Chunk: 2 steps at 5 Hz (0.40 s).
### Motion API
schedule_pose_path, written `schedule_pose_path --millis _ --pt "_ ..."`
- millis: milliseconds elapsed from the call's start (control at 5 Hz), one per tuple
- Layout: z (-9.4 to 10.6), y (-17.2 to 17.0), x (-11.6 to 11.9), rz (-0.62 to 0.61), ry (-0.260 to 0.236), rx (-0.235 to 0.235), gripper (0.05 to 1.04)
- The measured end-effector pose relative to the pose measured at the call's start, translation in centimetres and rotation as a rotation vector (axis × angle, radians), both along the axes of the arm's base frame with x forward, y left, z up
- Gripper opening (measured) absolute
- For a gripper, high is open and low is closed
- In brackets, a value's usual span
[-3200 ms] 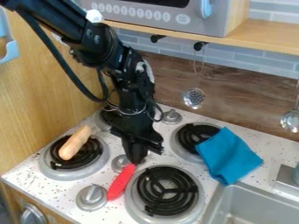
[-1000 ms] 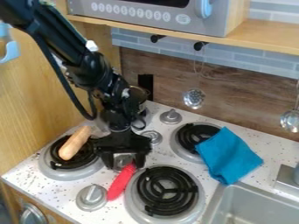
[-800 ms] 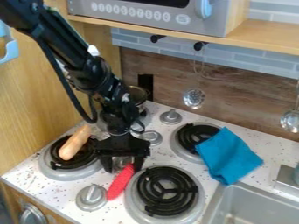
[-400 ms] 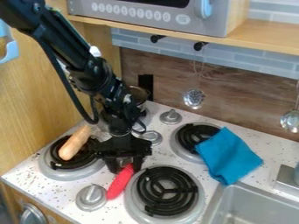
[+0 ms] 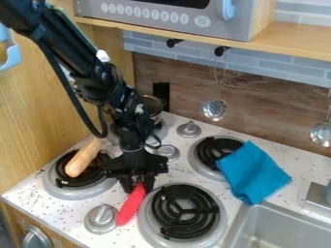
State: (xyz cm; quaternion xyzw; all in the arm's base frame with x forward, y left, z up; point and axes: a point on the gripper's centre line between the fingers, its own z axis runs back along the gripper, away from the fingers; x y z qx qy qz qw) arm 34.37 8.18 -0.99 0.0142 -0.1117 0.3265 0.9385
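Note:
The black gripper (image 5: 138, 185) hangs low over the stove's front middle, pointing down, its two fingers closed around the upper end of a long red object (image 5: 131, 207). The red object lies slanted on the white speckled stovetop between the front knob (image 5: 101, 219) and the front right burner (image 5: 185, 211). Left of the gripper, a light wooden handle (image 5: 82, 159) rests over the front left burner (image 5: 65, 183). Behind the arm a metal pot (image 5: 153, 104) is partly hidden. A blue cloth (image 5: 253, 170) lies on the right, partly over the back right burner (image 5: 217, 151).
A metal sink (image 5: 284, 218) is at the lower right. Two metal utensils (image 5: 215, 108) (image 5: 321, 133) hang at the back wall. A wooden shelf (image 5: 304, 35) holds a microwave (image 5: 174, 17); a wooden wall (image 5: 32, 111) stands at left.
The gripper has moved from upright above the red object's end, turned and opened wide, then closed on that end. The pot came into view behind the arm. The red object has moved slightly.

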Motion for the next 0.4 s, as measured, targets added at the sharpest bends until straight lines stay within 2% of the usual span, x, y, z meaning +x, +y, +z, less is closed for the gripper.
schedule_pose_path --millis 200,400 --pt "0.8 -0.4 -0.6 -0.006 0.003 -0.014 0.282" --pt "2.9 -0.7 -0.2 -0.012 -0.041 -0.027 0.153"
